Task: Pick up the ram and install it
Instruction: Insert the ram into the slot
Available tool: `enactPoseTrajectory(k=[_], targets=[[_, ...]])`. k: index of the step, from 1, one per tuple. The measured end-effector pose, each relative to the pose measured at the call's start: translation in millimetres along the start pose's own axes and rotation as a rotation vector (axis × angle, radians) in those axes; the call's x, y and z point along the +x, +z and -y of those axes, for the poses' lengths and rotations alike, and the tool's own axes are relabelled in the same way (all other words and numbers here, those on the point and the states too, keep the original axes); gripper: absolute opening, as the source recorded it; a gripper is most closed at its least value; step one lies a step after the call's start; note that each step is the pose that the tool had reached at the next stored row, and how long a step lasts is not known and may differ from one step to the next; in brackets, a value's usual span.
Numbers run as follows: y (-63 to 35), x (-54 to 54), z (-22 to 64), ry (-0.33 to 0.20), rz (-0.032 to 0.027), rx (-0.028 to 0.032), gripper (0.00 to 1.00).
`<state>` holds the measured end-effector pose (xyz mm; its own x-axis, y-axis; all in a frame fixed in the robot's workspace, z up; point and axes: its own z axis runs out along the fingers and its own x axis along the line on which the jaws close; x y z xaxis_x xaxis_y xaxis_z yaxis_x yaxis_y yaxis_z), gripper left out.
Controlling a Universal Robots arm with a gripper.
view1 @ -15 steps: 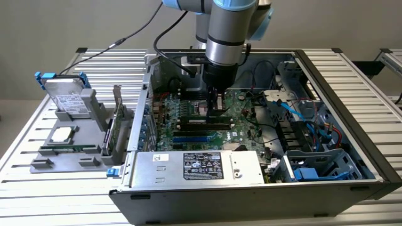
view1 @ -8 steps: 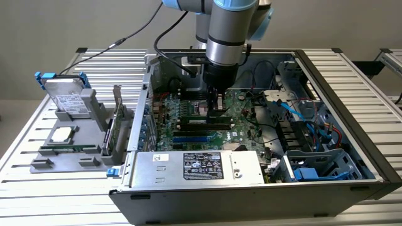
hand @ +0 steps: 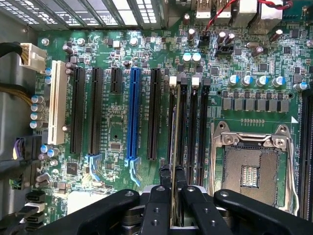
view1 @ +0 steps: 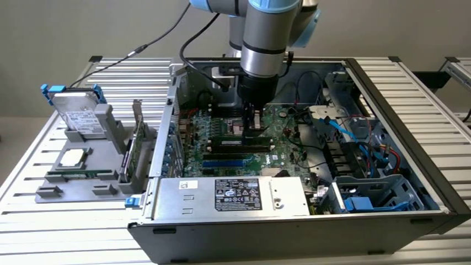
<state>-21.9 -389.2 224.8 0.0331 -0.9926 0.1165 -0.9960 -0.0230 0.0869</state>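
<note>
The jaws are clenched almost shut on the ram, which stands edge-on between the fingers and runs out from them along the memory slots. It lines up with the slot nearest the black expansion slot; whether it is seated cannot be told. The CPU socket lies just beside the memory slots. The case rests on the worktop.

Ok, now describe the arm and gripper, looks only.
The arm is a silver-grey cylinder with light-blue joint caps and a black wrist section; black cables trail from it. The gripper is black, with bolted linkage bars and two narrow fingers.
</note>
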Motion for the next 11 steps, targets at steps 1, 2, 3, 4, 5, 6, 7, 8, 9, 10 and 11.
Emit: enactPoseTrajectory(k=[1, 2, 3, 4, 5, 6, 7, 8, 9, 10, 11], targets=[[0.1, 0.0, -0.5, 0.000, 0.0000, 0.0006, 0.14], [0.2, 0.0, -0.8, 0.000, 0.0001, 0.0006, 0.14], [0.2, 0.0, -1.0, 0.000, 0.0000, 0.0007, 0.14], [0.4, 0.0, -1.1, 0.000, 0.0000, 0.0007, 0.14], [0.8, -0.1, -1.0, -0.001, 0.0002, 0.0009, 0.14], [1.1, -0.1, -1.0, -0.002, -0.0001, 0.0009, 0.14], [1.4, -0.2, -1.0, -0.003, -0.0004, 0.0010, 0.14], [1.6, -0.2, -1.1, -0.003, -0.0006, 0.0010, 0.14], [1.7, -0.2, -1.1, -0.004, -0.0008, 0.0010, 0.14], [1.8, -0.2, -1.2, -0.004, -0.0010, 0.0010, 0.14], [2.0, -0.2, -1.2, -0.004, -0.0011, 0.0011, 0.14]])
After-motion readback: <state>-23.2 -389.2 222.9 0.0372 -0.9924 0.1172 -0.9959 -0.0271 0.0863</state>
